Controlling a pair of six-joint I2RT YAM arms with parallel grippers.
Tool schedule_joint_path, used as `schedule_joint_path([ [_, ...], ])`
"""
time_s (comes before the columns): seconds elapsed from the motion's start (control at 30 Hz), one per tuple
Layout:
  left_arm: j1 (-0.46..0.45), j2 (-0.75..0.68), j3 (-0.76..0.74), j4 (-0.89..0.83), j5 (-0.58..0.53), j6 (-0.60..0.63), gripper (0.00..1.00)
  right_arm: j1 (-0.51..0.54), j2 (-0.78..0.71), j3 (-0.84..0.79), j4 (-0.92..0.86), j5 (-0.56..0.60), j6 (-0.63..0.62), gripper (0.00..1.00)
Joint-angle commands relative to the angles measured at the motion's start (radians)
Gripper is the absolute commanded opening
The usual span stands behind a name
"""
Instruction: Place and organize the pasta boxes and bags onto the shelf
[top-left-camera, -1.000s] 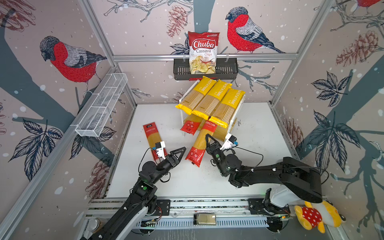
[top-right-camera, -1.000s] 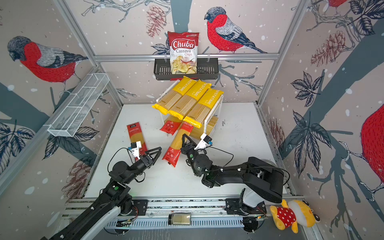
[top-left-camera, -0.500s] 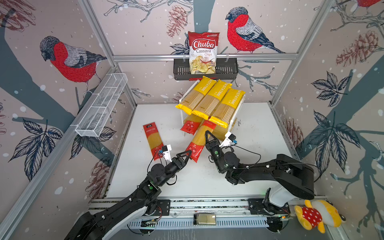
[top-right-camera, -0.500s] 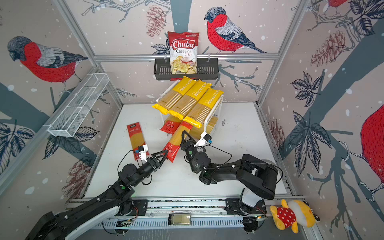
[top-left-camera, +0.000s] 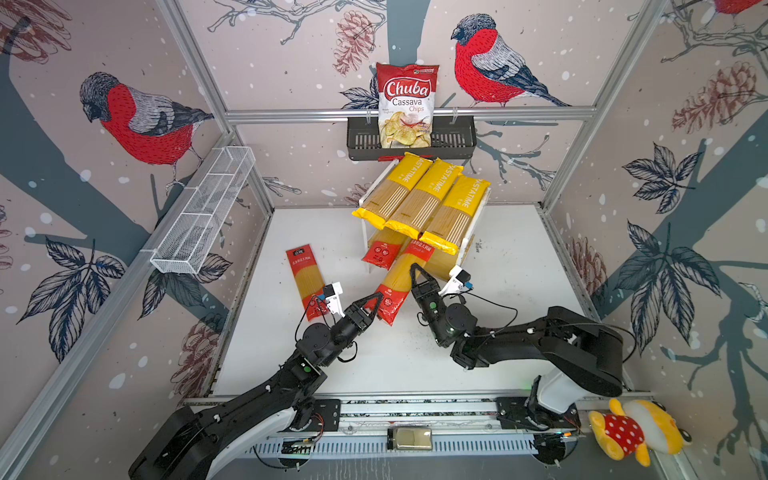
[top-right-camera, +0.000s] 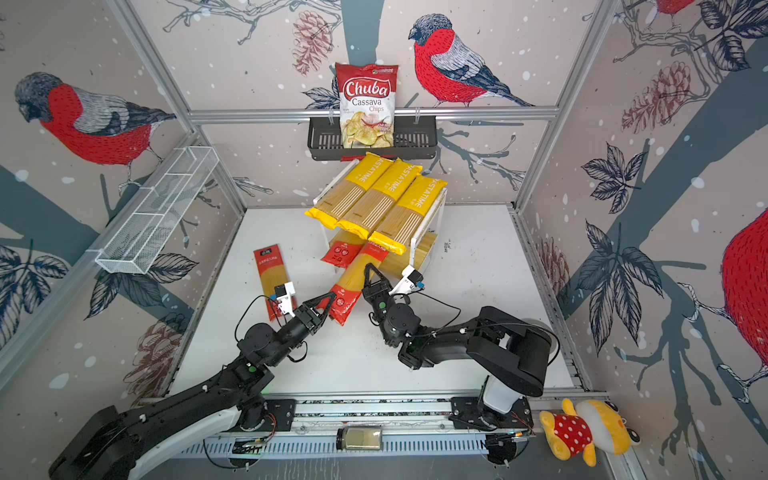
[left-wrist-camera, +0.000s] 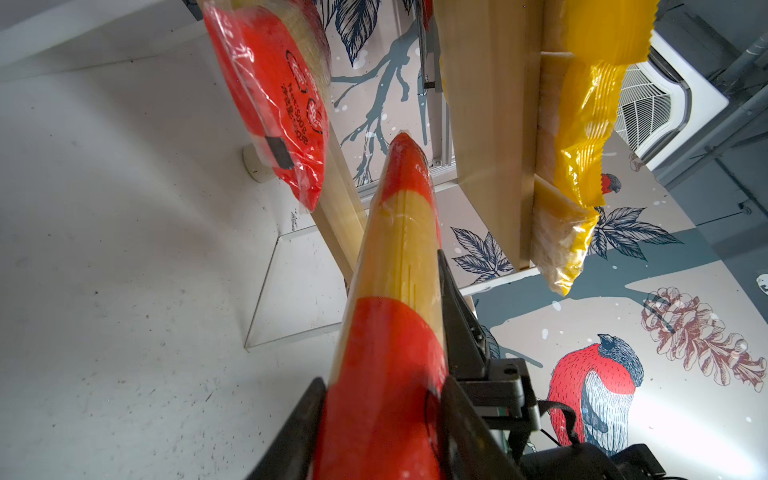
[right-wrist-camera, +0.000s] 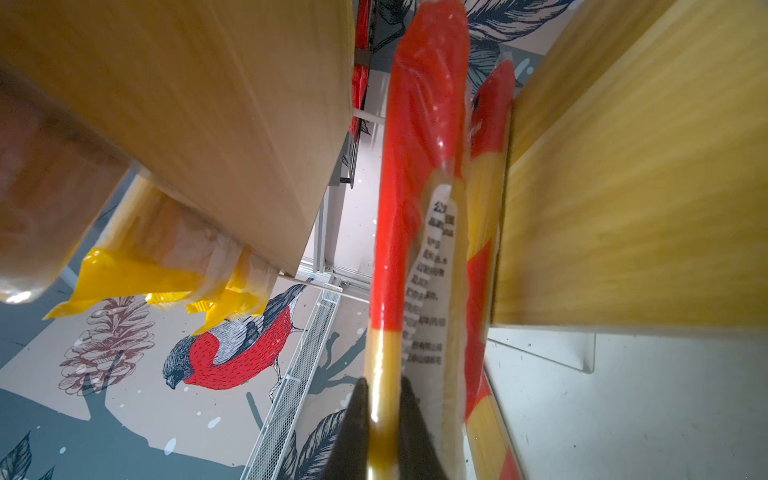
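chips bag (top-left-camera: 406, 106): "Chuba Cassava Chips" | yellow bags (top-left-camera: 428, 197): "PASTATIME" | red packs (top-left-camera: 305, 274): print unreadable

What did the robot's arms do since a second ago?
The left gripper reached forward and began closing on the near red end of the leaning red pack. The right gripper kept pinching that pack higher up, its far end still at the shelf. The yellow bags and the red pack on the table did not move.
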Motion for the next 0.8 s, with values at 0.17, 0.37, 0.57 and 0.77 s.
schedule_joint_path([
  [0.17,-0.002,0.080,0.040,0.144,0.030,0.030,0.49,-0.029,-0.008,-0.020,0.098,-0.029,0.045,0.04],
  [0.37,-0.001,0.106,0.032,0.182,0.041,0.025,0.38,-0.035,-0.007,-0.023,0.043,-0.039,0.076,0.06],
  [0.57,0.000,0.058,0.030,0.156,0.046,0.036,0.49,-0.036,0.019,-0.030,0.080,-0.043,0.103,0.06],
  [0.77,-0.001,0.067,0.031,0.186,0.070,0.041,0.51,-0.037,0.024,-0.012,0.062,-0.057,0.102,0.06],
])
